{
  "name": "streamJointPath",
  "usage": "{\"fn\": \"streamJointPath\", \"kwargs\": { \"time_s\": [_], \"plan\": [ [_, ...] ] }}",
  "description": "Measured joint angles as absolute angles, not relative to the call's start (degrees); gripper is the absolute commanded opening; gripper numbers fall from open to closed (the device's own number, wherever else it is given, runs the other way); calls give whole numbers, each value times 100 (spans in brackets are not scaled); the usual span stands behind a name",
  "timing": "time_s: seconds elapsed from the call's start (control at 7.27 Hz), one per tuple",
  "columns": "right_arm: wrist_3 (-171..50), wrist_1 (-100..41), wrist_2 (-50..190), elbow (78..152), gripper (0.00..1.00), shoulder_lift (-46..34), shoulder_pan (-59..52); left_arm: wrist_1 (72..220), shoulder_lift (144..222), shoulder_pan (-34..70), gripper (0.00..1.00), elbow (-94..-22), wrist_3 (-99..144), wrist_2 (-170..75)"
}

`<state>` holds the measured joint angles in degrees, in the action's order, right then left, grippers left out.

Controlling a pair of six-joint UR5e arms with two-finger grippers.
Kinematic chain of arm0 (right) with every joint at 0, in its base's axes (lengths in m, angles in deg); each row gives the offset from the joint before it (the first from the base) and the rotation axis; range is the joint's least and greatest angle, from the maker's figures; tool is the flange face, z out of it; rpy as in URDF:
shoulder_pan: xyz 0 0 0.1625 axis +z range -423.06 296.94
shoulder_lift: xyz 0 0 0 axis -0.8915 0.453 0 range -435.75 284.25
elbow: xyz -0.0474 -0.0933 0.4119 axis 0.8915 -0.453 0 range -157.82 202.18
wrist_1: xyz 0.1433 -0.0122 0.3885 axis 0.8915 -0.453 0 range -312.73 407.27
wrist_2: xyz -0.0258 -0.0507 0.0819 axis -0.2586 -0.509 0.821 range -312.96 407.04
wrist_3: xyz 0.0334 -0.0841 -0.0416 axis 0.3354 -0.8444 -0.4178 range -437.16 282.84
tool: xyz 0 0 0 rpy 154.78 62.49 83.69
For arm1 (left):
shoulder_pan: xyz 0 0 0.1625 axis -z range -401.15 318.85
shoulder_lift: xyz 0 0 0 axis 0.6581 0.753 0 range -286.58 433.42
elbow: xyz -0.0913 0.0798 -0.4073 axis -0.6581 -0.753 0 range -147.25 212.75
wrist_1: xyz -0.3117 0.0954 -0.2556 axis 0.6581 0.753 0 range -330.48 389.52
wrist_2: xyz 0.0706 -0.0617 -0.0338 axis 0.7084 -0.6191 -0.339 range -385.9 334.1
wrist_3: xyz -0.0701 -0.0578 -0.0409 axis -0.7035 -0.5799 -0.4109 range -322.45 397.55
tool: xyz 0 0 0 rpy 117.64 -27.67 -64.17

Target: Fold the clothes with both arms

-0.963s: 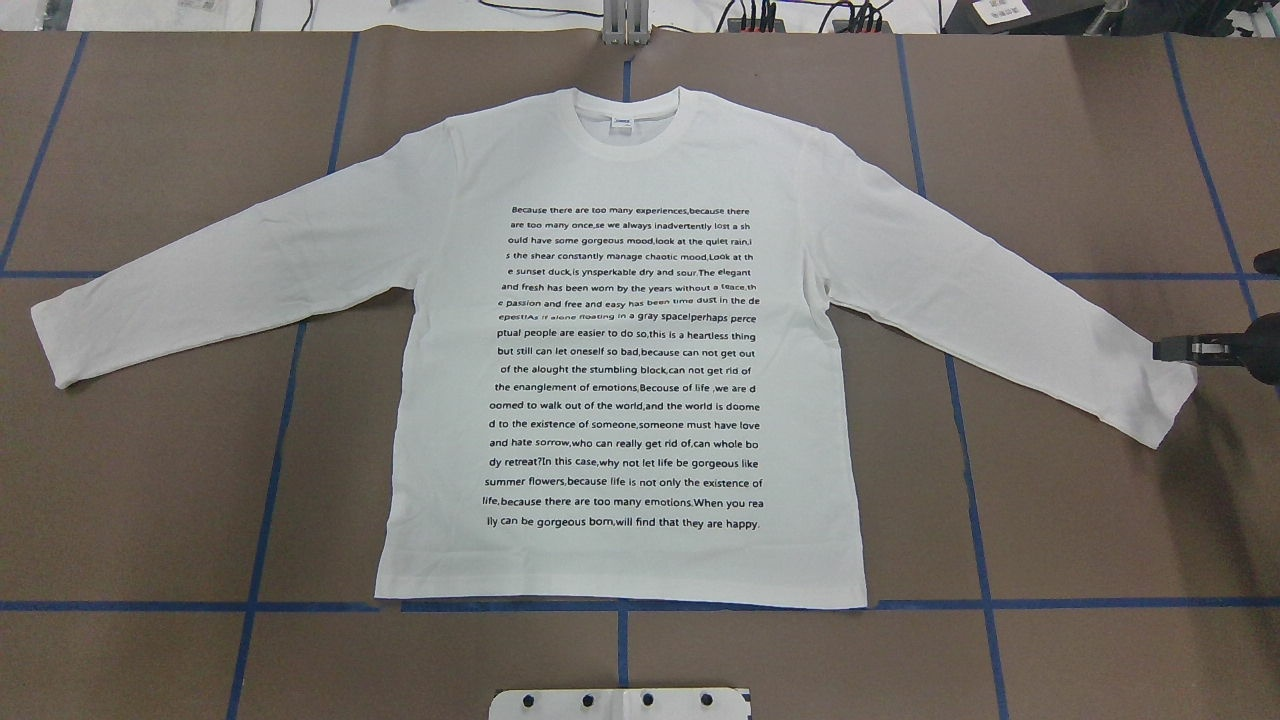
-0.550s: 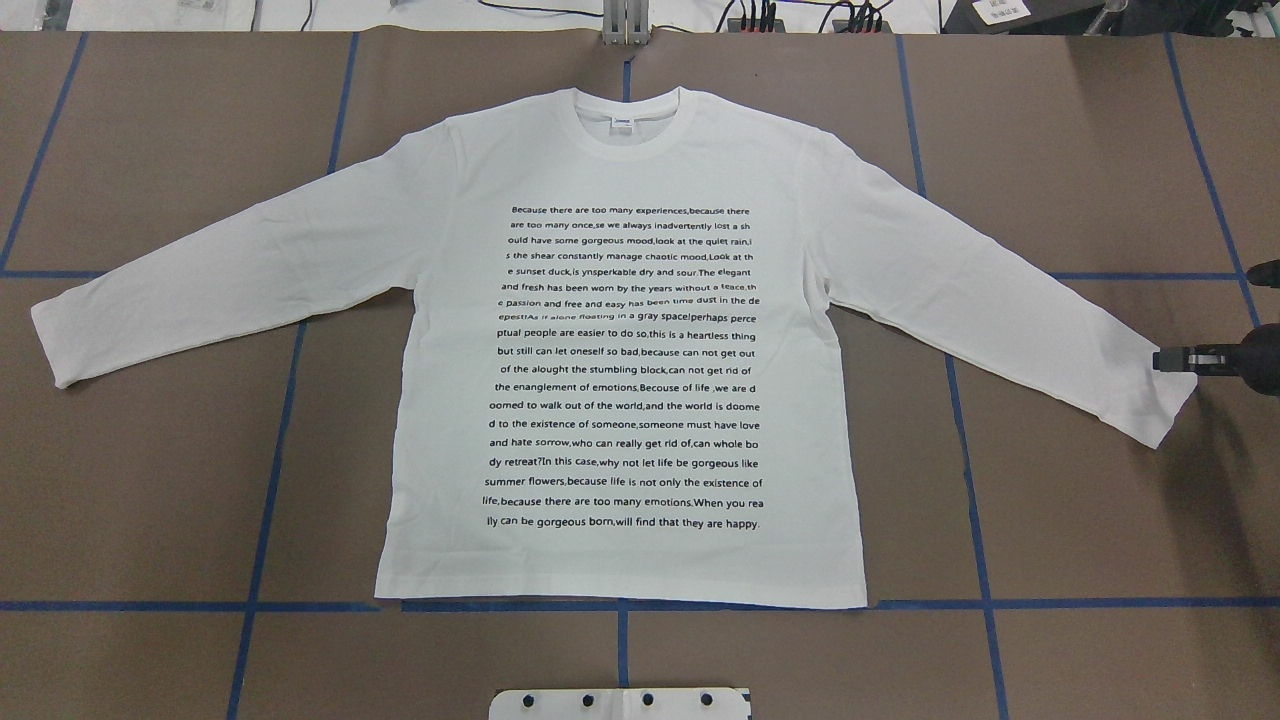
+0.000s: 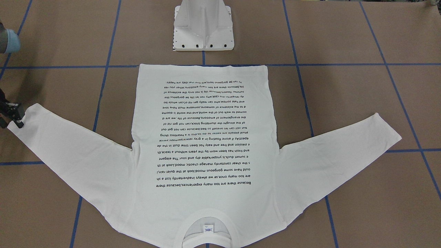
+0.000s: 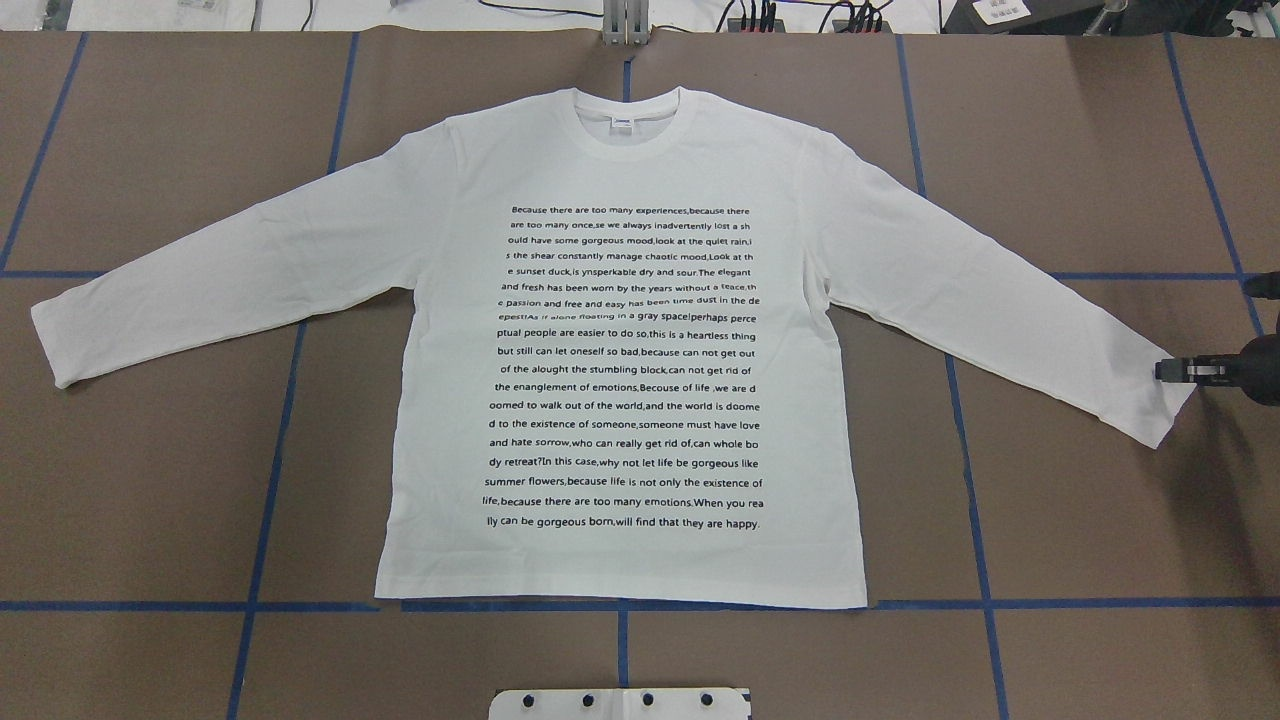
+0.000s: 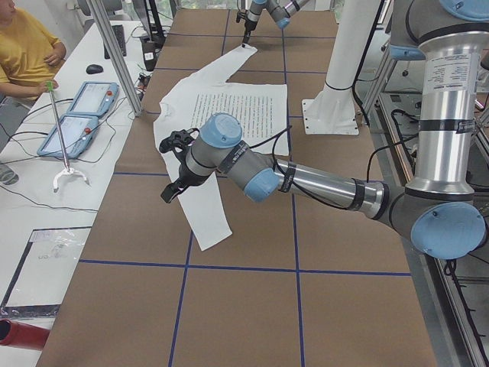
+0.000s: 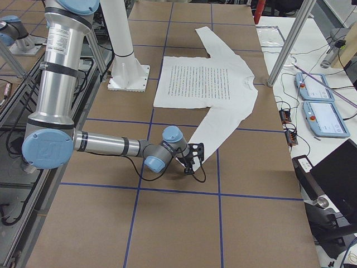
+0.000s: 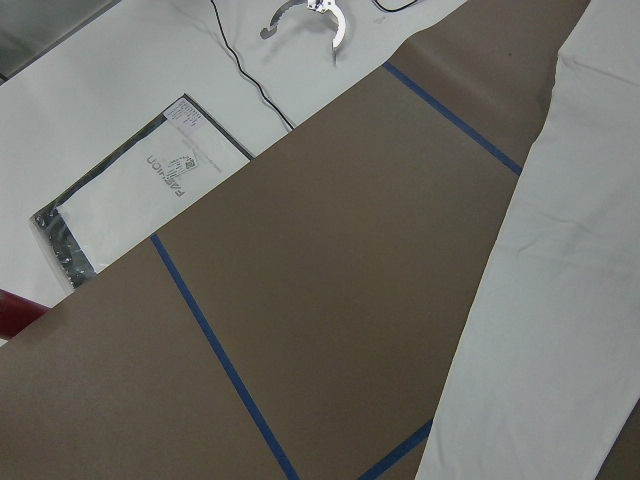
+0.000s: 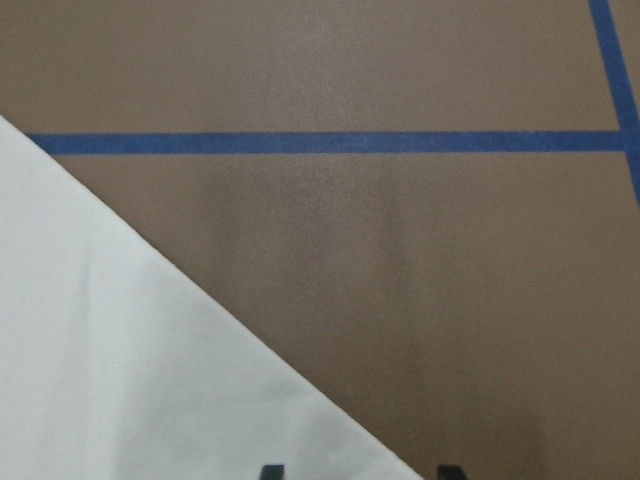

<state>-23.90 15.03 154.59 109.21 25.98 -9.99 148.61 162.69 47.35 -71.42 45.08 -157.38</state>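
The white long-sleeved T-shirt lies flat on the brown table, printed text up, collar at the far side, both sleeves spread out. My right gripper is at the cuff of the right sleeve, low over it. In the right wrist view its two fingertips stand apart, one over the sleeve, one over bare table. It is open and holds nothing. My left gripper shows only in the exterior left view, above the left sleeve. It is open.
The white pedestal base stands just to the near side of the shirt's hem. Blue tape lines cross the table. Cables and plugs lie along the far edge. An operator in yellow sits by two tablets beyond the far edge.
My right gripper has moved a little along the right cuff toward the robot's side. The shirt has not moved.
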Motion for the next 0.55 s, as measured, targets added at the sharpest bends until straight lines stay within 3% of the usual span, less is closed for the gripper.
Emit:
{"fn": "streamJointPath", "kwargs": {
  "time_s": [0.55],
  "plan": [
    [-2461,1475,15546,11136,0,2536,-904,14861,16263,4735,100,-7136,4511,-15738]
  ]
}}
